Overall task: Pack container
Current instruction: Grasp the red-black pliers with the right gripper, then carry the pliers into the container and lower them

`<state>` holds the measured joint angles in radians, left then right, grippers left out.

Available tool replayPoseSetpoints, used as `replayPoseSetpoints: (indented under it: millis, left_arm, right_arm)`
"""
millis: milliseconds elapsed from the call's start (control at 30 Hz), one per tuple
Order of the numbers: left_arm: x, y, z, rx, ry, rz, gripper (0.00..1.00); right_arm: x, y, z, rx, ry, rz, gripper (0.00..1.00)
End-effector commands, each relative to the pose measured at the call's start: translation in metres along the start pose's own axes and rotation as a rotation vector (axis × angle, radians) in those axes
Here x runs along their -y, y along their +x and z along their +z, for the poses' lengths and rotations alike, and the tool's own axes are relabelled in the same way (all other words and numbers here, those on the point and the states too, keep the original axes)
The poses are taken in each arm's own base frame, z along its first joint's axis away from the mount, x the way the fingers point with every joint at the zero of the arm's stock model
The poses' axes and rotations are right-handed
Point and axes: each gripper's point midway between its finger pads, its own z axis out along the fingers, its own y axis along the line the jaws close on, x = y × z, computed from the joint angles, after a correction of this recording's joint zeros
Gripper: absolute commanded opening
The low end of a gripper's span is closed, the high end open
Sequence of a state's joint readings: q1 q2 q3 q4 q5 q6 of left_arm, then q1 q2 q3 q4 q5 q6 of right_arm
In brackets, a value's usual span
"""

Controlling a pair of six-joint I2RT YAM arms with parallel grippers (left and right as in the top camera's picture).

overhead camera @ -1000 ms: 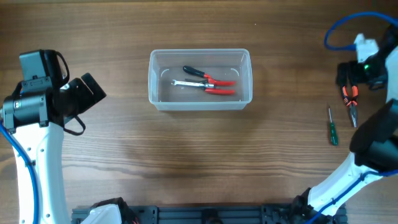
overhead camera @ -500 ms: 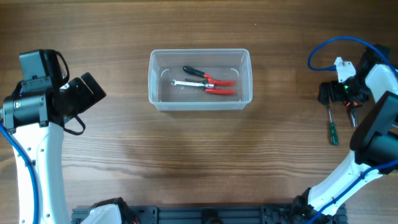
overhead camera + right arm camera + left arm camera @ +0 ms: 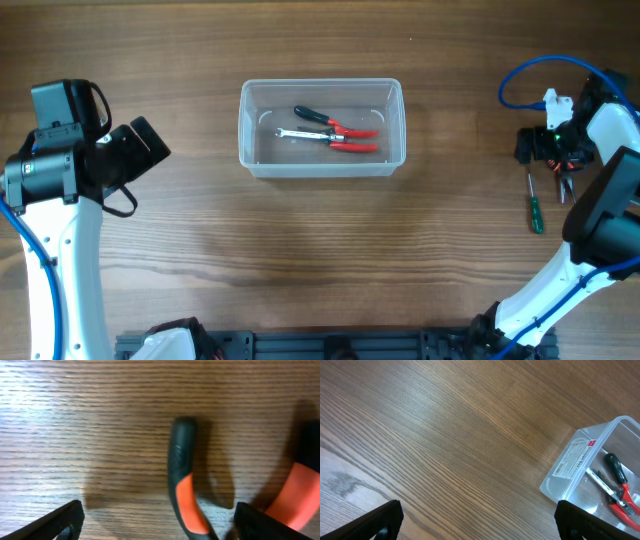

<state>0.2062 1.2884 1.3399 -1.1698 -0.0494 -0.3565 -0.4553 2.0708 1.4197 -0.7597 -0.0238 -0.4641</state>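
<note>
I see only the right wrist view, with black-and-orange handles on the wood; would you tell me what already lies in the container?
Observer: Red-handled pliers and a silver wrench lie inside the container.
Operator: Thank you. Is any other tool outside it?
Observer: Yes, a green-handled screwdriver lies on the table beside the orange pliers, on the side toward the container.
Operator: And the left arm?
Observer: The left claw is open, off the container's left end, holding nothing.
</note>
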Motion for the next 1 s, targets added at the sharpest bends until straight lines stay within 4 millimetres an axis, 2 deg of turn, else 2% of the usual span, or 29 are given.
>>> replayPoseSetpoints:
  millis: [0, 33, 100, 133, 167, 233, 300, 400, 633, 700, 733, 867, 933, 967]
  left_arm:
    - [0.001, 0.0, 0.0, -0.005, 0.012, 0.007, 1.0]
    - [0.001, 0.0, 0.0, -0.005, 0.012, 0.007, 1.0]
    - [0.001, 0.0, 0.0, -0.005, 0.012, 0.007, 1.0]
    - [0.001, 0.0, 0.0, -0.005, 0.012, 0.007, 1.0]
    - [0.001, 0.0, 0.0, -0.005, 0.013, 0.007, 1.0]
    - [0.001, 0.0, 0.0, -0.005, 0.012, 0.007, 1.0]
    - [0.001, 0.0, 0.0, -0.005, 0.012, 0.007, 1.0]
    - [0.001, 0.0, 0.0, -0.005, 0.012, 0.007, 1.0]
    - [0.001, 0.0, 0.0, -0.005, 0.012, 0.007, 1.0]
    - [0.001, 0.0, 0.0, -0.005, 0.012, 0.007, 1.0]
    - [0.001, 0.0, 0.0, -0.005, 0.012, 0.007, 1.0]
    - [0.001, 0.0, 0.0, -0.005, 0.012, 0.007, 1.0]
    - [0.001, 0.0, 0.0, -0.005, 0.012, 0.007, 1.0]
    - [0.001, 0.0, 0.0, -0.005, 0.012, 0.007, 1.0]
  right_arm:
    - [0.004, 0.008, 0.007, -0.037, 0.026, 0.026, 0.75]
    - [0.003, 0.009, 0.007, -0.042, 0.023, 0.026, 0.67]
    - [0.0, 0.011, 0.008, -0.049, 0.003, 0.02, 0.62]
    - [-0.001, 0.012, 0.008, -0.053, 0.001, 0.02, 0.56]
    - [-0.001, 0.013, 0.008, -0.056, -0.001, 0.02, 0.45]
    - [-0.001, 0.013, 0.008, -0.057, -0.001, 0.02, 0.41]
    - [-0.002, 0.013, 0.008, -0.058, -0.001, 0.02, 0.31]
    - [-0.002, 0.013, 0.008, -0.058, -0.001, 0.02, 0.21]
    - [-0.001, 0.013, 0.008, -0.054, 0.0, 0.02, 0.15]
    - [0.0, 0.011, 0.008, -0.046, 0.003, 0.02, 0.04]
    - [-0.001, 0.009, 0.008, -0.038, 0.0, 0.02, 0.04]
    - [-0.005, -0.004, 0.007, 0.021, -0.036, 0.023, 0.04]
    - [-0.002, -0.016, 0.0, 0.049, -0.025, 0.019, 0.04]
    - [0.002, -0.026, -0.011, 0.075, -0.014, 0.015, 0.04]
